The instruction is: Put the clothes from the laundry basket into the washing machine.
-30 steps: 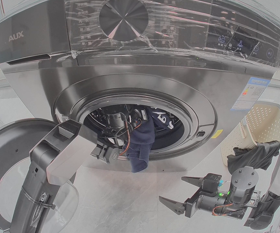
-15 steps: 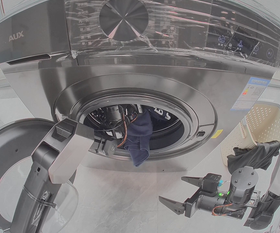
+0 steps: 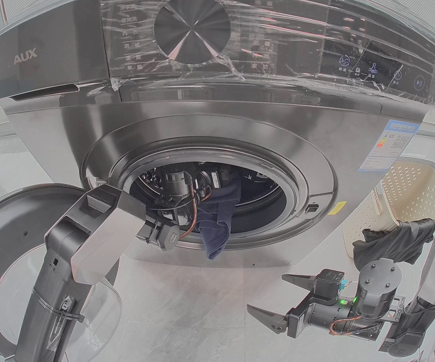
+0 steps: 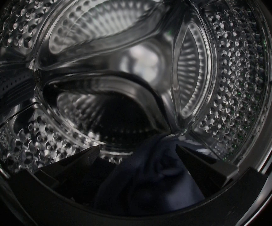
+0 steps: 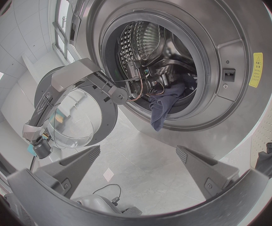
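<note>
Soft navy garment (image 3: 217,217) draped over washing machine (image 3: 298,177) round steel rim, left gripper (image 4: 137,148) spread astride it, right gripper (image 3: 266,292) spread, empty

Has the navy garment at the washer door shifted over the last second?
Yes. The navy garment has been drawn upward and inward: its hanging end now sits higher against the washer's door ring.

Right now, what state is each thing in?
Washing machine door: swung open.
Navy garment: partly in the drum, one end hanging outside.
Left gripper: open inside the drum, garment between its fingers.
Right gripper: open, empty.
Black garment: draped over the basket edge.
</note>
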Robot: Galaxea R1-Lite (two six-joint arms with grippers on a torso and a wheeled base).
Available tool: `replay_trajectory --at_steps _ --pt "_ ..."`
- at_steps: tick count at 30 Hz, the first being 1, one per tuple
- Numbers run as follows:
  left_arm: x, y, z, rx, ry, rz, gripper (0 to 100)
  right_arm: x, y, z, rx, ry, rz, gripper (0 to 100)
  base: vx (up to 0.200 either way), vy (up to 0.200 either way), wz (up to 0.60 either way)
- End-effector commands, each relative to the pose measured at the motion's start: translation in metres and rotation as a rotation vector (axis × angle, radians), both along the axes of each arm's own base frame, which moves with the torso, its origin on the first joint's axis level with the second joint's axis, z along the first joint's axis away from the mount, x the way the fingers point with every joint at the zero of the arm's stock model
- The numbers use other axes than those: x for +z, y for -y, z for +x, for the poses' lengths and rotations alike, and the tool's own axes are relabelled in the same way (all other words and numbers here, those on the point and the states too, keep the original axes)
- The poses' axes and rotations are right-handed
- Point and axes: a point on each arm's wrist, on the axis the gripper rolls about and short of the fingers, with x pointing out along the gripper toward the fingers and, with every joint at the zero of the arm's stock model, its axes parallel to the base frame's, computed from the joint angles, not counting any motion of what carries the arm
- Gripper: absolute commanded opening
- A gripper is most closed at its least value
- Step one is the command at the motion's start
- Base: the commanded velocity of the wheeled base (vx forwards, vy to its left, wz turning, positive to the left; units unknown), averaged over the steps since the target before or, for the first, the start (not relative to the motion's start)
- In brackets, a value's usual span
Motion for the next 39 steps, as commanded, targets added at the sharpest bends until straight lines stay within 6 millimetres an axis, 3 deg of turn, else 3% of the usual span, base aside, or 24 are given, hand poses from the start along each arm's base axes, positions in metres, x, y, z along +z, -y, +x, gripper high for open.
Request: replay_trajectory --at_steps 1,7,18,25,33,39 --pt "0.007 -0.008 -0.028 -0.023 -0.104 0.059 100 0.000 0.000 0.000 0.000 -0.001 -0.001 100 0.000 0.000 0.00" --pt "-0.005 -0.007 -0.055 -0.111 -0.218 0.117 100 0.000 0.000 0.000 0.001 -0.001 -0.001 100 0.000 0.000 0.00" --pt "-0.023 0.001 -0.072 -0.158 -0.284 0.161 100 -0.001 0.000 -0.001 0.001 -0.004 -0.004 100 0.000 0.000 0.00" --pt "-0.046 -0.004 -0.089 -0.173 -0.355 0.250 100 -0.003 0.000 -0.001 0.001 -0.008 -0.009 100 0.000 0.000 0.00" --pt "-0.036 -0.012 -0.120 -0.198 -0.427 0.301 100 -0.003 -0.001 -0.001 0.006 -0.011 -0.011 100 0.000 0.000 0.00" --pt "-0.042 -0.014 -0.120 -0.195 -0.441 0.303 100 -0.004 -0.002 -0.002 0.010 -0.012 -0.012 100 0.000 0.000 0.00"
